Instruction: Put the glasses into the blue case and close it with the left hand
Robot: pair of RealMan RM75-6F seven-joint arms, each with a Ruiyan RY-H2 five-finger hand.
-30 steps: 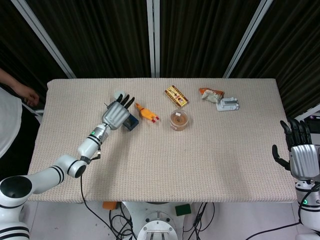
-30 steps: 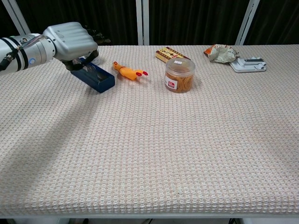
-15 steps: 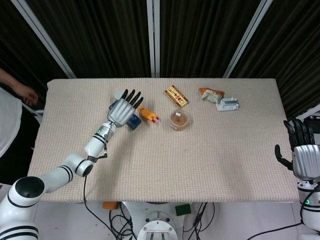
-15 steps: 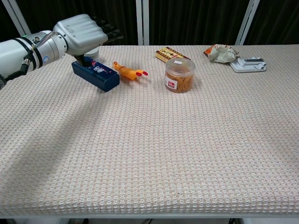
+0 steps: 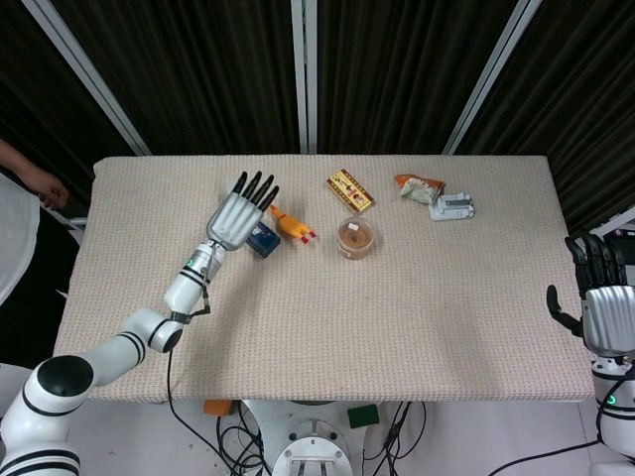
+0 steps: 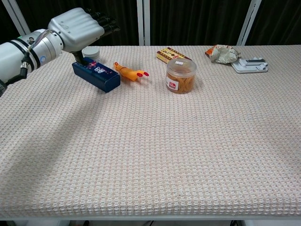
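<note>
The blue case lies shut on the table at the back left, with white print on its lid; in the head view the case shows just beside my left hand. No glasses are visible anywhere. My left hand hovers over the case's far end with its fingers stretched out and spread. It holds nothing, and its thumb hangs down close to the case's end. My right hand is off the table's right edge, fingers upright and apart, empty.
An orange rubber chicken lies right of the case. Further right are a clear jar, a snack box, a crumpled packet and a grey device. A small round tin sits behind the case. A person's arm is at the left edge.
My left hand, which lay pressed over the case, has lifted and spread its fingers. The case now lies shut and free. My right hand has stayed put.
</note>
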